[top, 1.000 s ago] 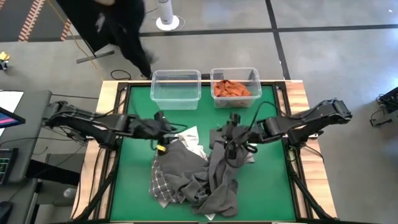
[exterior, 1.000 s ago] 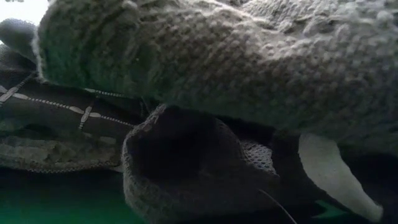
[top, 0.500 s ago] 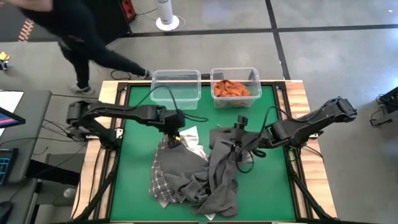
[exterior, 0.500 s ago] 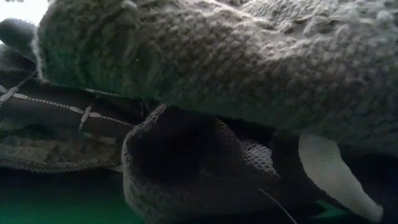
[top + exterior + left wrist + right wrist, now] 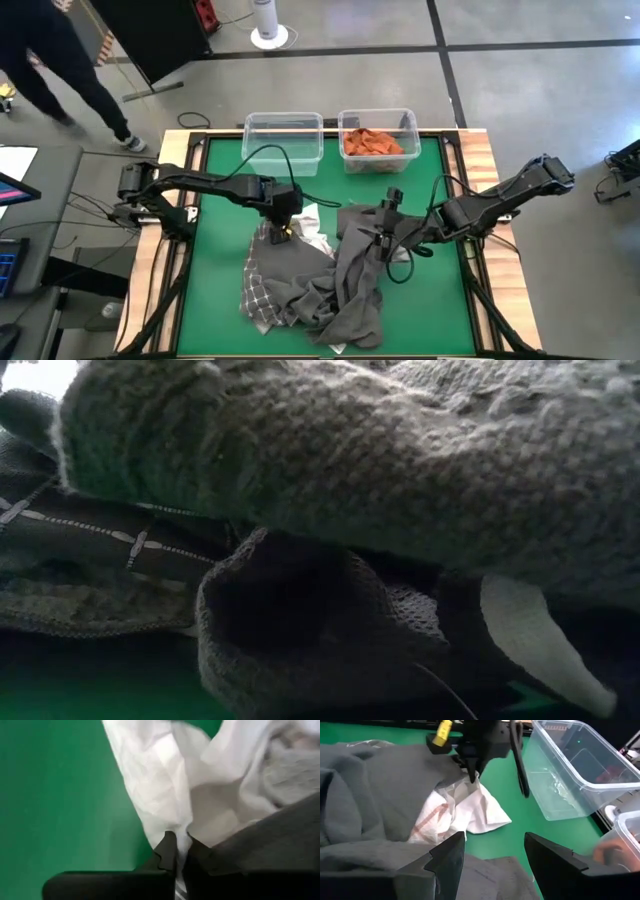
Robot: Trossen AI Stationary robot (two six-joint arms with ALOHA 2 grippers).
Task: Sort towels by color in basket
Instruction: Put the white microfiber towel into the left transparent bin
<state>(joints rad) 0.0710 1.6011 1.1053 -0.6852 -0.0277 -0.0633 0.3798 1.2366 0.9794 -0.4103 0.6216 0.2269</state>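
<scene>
High view: a heap of towels (image 5: 315, 280) is spread on the green table (image 5: 215, 290), nearer the front edge than the two clear bins at the far edge. The left bin (image 5: 283, 142) looks bare, the right bin (image 5: 379, 140) holds the orange towel (image 5: 372, 142). The heap is made up of dark grey cloth, a grey-and-white checked towel (image 5: 258, 295) at its left-front corner and a white towel (image 5: 308, 225) at the corner nearest the left bin. The left gripper (image 5: 285, 228) is set down on that white towel's edge, fingers pressed together on the cloth. The right gripper (image 5: 362, 228) is held over the heap's side nearest the right bin, fingers apart, nothing between them. A person (image 5: 45, 60) is seen on the floor beyond the table's far-left corner (legs only, dark clothes). Low view: the picture is filled by close knitted grey cloth and a checked fold of the heap; neither gripper can be made out. Left wrist view: the white towel (image 5: 165, 785) is seen w/ a fold pinched between the dark fingertips (image 5: 168, 851), dark grey cloth just beside it, green table around. Right wrist view: the right arm's own fingers (image 5: 447, 860) stand well apart above dark grey cloth; past them the left gripper (image 5: 472, 772) is clamped on the white towel (image 5: 470, 807), which lies btwn the grey heap and the left bin (image 5: 570, 770).
</scene>
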